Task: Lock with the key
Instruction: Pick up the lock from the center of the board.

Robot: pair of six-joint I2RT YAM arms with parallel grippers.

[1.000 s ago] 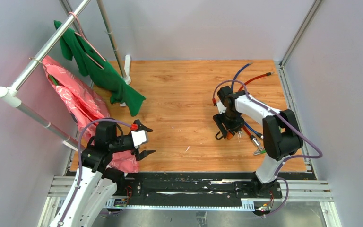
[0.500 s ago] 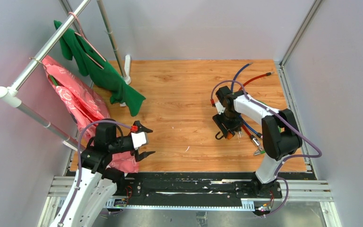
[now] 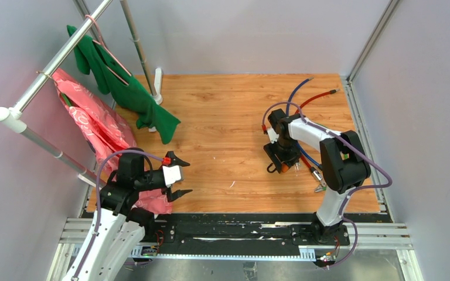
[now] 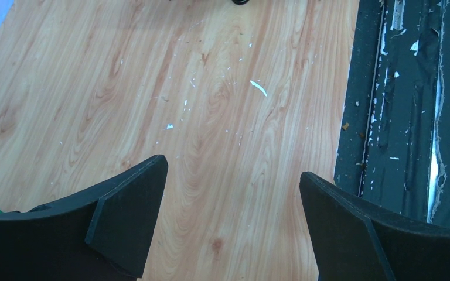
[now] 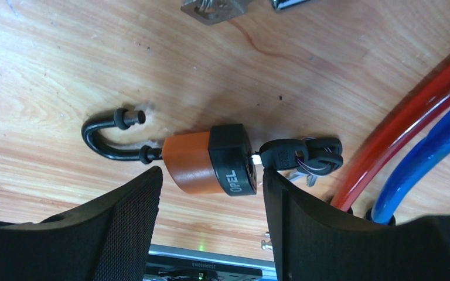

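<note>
Right wrist view showed the padlock point(image 5: 208, 164) lying on its side on the wooden table point(image 5: 64, 70), a little below the middle of the frame. Its body was orange with a black cap at the right end (white lettering read "OPEL"). The black shackle point(image 5: 102, 143) reached left, with one leg in the body and the other free of it. A black-headed key point(image 5: 281, 157) sat in the black end, with a small ring of keys behind it. The right gripper point(image 5: 211, 177) stood over the lock, one black finger on each side of the body. The fingers were so close that it could not be told whether they pressed the body or merely flanked it. Red point(image 5: 410, 111) and blue cables point(image 5: 428, 152) ran just right of the key, and a grey metal piece point(image 5: 214, 9) was cut off by the top edge.

From the top external view, lock and gripper point(image 3: 281, 161) sat right of centre on the table. The left gripper point(image 3: 179, 174) hung at lower left, well apart from them. Its jaws were spread wide over bare wood and held nothing, as its own wrist view confirmed point(image 4: 232, 172). A green garment point(image 3: 135, 88) and a pink one point(image 3: 94, 126) hung from a rail point(image 3: 58, 58) at upper left.
</note>
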